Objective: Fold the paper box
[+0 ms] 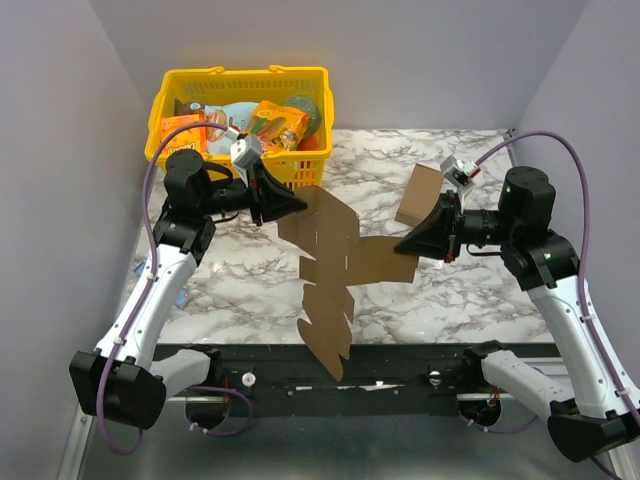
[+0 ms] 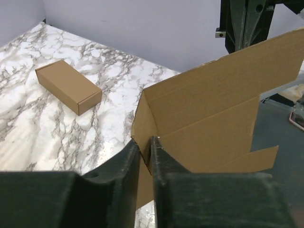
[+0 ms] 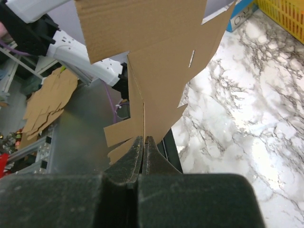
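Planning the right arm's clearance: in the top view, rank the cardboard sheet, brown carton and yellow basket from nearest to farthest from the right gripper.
1. The cardboard sheet, clamped in the right gripper.
2. The brown carton, just beyond it, right side.
3. The yellow basket, far back-left.

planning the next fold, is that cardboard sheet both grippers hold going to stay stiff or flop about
Probably floppy: the cardboard sheet is thin and bends along its creases between the left gripper and right gripper. Likely light too, since each holds it by just an edge pinch.
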